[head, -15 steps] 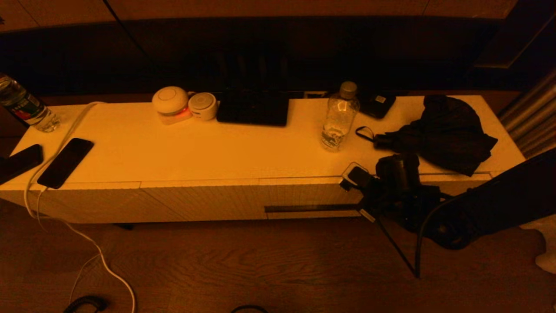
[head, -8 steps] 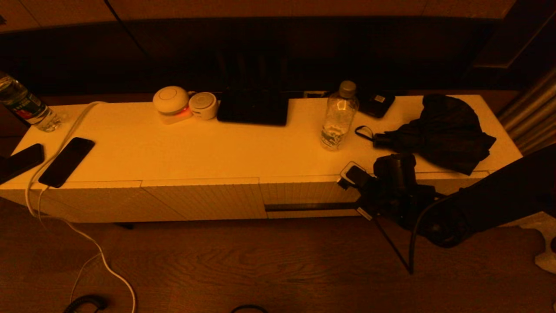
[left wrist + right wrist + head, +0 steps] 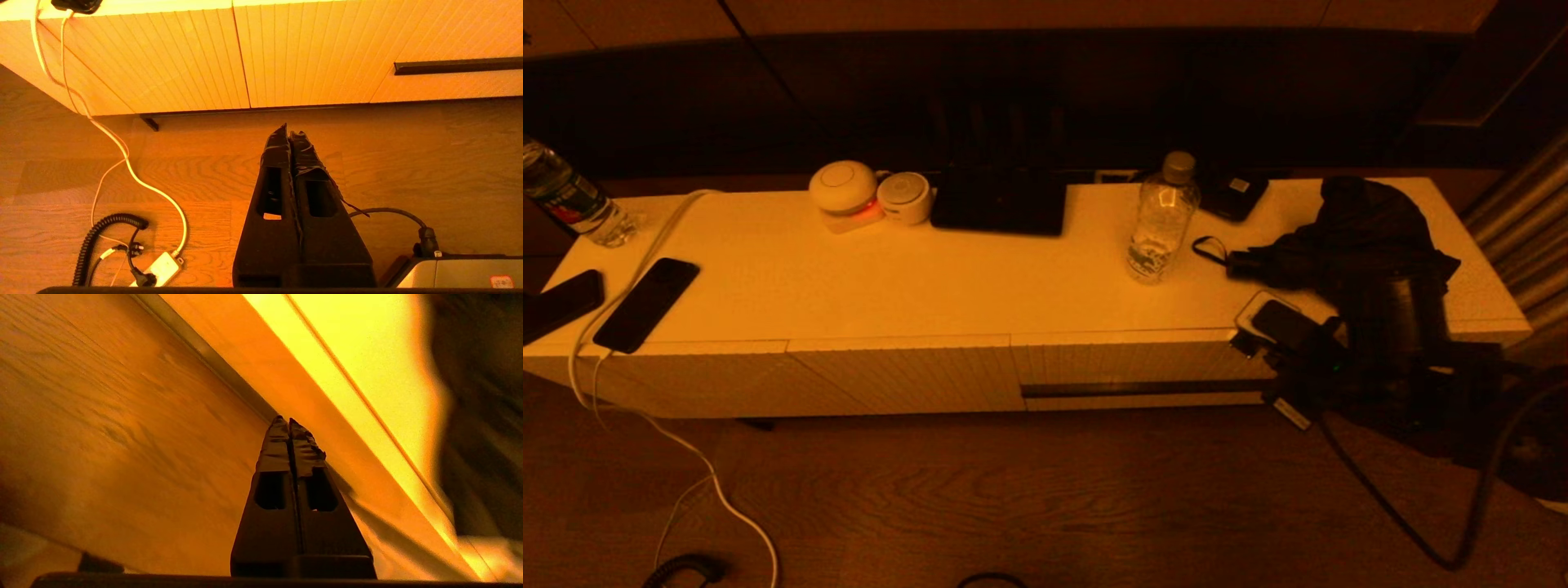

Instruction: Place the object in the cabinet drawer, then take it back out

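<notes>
The ribbed white cabinet drawer [image 3: 1127,371] sits shut, flush in the long low cabinet [image 3: 980,286].

**Drawer front open to reach, right end crowded**

The cabinet drawer [image 3: 1135,367] is closed, slot handle [image 3: 1143,389] unblocked from the near side; bare floor [image 3: 1013,506] in front. Right gripper [image 3: 289,424], fingers pressed together, sits low by the cabinet [image 3: 890,286] right end, its arm blocking that corner. Above the drawer: water bottle [image 3: 1161,219] upright, dark umbrella [image 3: 1356,237] right of it. Middle of the top is free. Left side: two phones [image 3: 645,304], white cable [image 3: 645,245], another bottle [image 3: 572,204]. Left gripper [image 3: 289,132], closed, hangs over floor near coiled cord [image 3: 106,232].
</notes>
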You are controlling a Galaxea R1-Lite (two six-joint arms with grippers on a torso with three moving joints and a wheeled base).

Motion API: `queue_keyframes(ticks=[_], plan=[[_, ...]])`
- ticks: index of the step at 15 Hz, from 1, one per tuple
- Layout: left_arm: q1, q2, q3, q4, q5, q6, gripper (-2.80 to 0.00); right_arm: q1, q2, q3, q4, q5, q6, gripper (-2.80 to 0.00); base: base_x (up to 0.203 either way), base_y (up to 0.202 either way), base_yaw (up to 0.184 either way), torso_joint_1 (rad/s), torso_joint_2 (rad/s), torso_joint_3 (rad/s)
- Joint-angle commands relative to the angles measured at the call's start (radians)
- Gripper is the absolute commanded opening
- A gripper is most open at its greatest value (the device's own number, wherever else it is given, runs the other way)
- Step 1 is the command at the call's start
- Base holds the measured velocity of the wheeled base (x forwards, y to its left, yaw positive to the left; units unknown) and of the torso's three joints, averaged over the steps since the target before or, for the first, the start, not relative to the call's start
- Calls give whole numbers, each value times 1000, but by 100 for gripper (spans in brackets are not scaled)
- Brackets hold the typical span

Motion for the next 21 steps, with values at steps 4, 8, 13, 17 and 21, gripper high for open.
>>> queue_keyframes(ticks=[4, 8, 13, 17, 21], plan=[[0, 0, 0, 0, 0, 0, -280, -69, -496, 240, 107, -1, 47, -280, 0, 0, 0, 0, 0, 0], [0, 0, 0, 0, 0, 0, -280, -215, -882, 438, 162, -1, 211, -280, 0, 0, 0, 0, 0, 0], [0, 0, 0, 0, 0, 0, -280, -366, -1333, 502, 513, 13, 432, -280, 0, 0, 0, 0, 0, 0], [0, 0, 0, 0, 0, 0, -280, -389, -1617, 536, 829, 69, 506, -280, 0, 0, 0, 0, 0, 0], [0, 0, 0, 0, 0, 0, -280, -393, -1679, 581, 846, 176, 577, -280, 0, 0, 0, 0, 0, 0]])
